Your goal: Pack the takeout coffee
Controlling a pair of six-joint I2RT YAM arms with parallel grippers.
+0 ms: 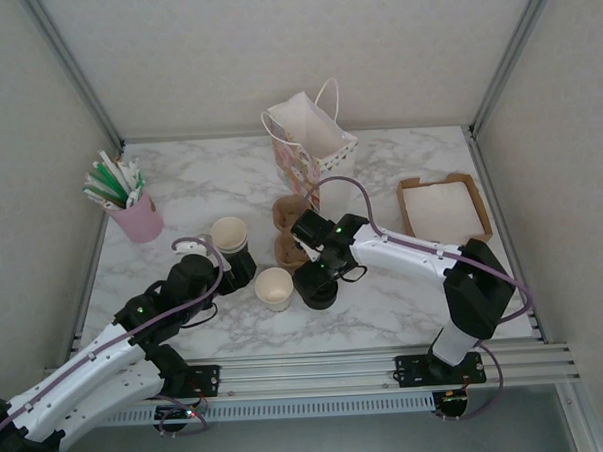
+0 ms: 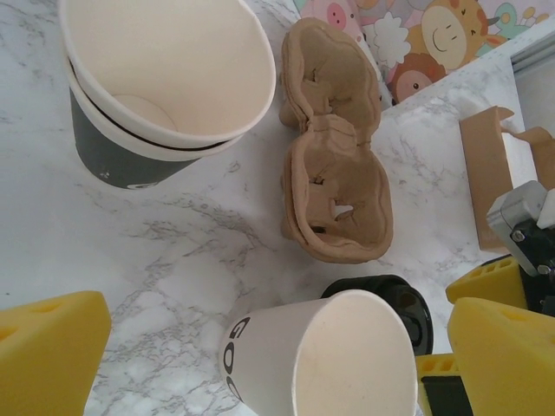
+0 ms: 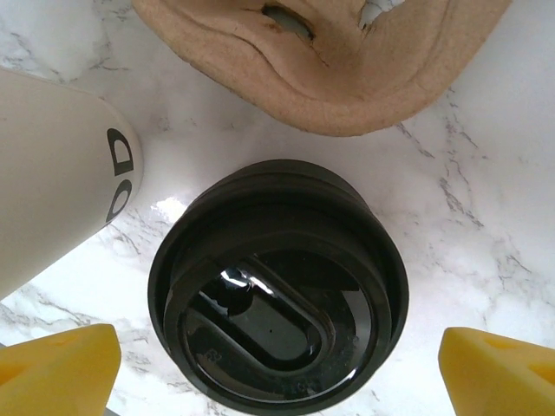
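Observation:
A lidless white paper cup with black lettering stands upright on the marble table. Just right of it is a round black lid, on the takeout cup standing under it. My right gripper hangs open right over the lid, a yellow pad on each side and not touching it. My left gripper is open, facing the lidless cup from the left with nothing held. The takeout coffee stands under my right gripper.
Brown pulp cup carriers lie behind the lid. Stacked empty cups stand at the left. A patterned gift bag stands behind, a pink cup of sticks far left, a cardboard napkin tray right.

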